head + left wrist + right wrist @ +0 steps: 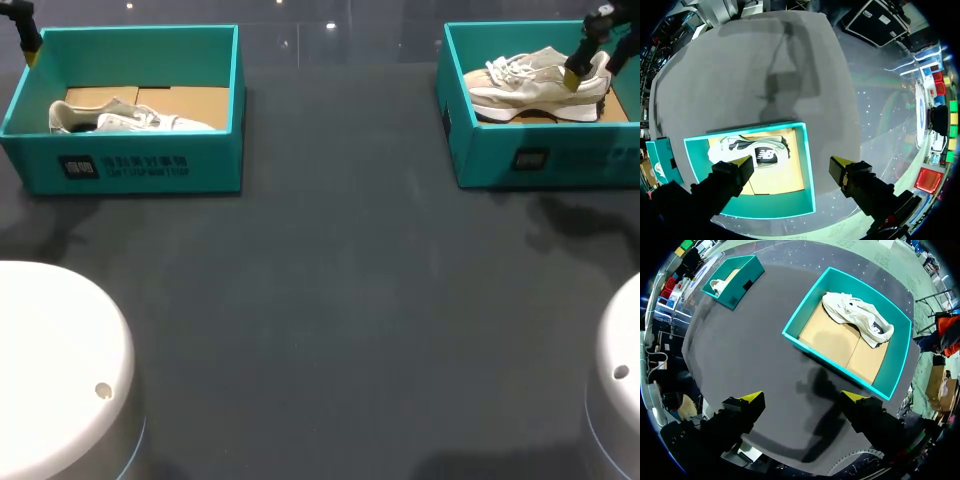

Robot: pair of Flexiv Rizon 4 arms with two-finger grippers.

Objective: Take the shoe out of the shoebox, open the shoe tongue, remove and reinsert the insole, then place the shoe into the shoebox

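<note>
Two teal shoeboxes stand at the back of the table. The left shoebox (130,165) (807,170) holds a pale shoe (125,118) (757,150) lying on its side. In the right shoebox (520,150) (800,322) a white shoe (535,85) (855,315) rests on brown cardboard. My left gripper (28,45) (792,166) hangs open high over the left box's outer edge. High above the table, my right gripper (582,60) (804,399) is open and empty, with the right box ahead of its fingers. The head view shows it in front of the shoe's heel end.
The dark grey table (330,300) stretches between and in front of the boxes. My two white arm bases (60,370) (620,380) sit at the near corners. In the right wrist view the left box (732,272) shows far off.
</note>
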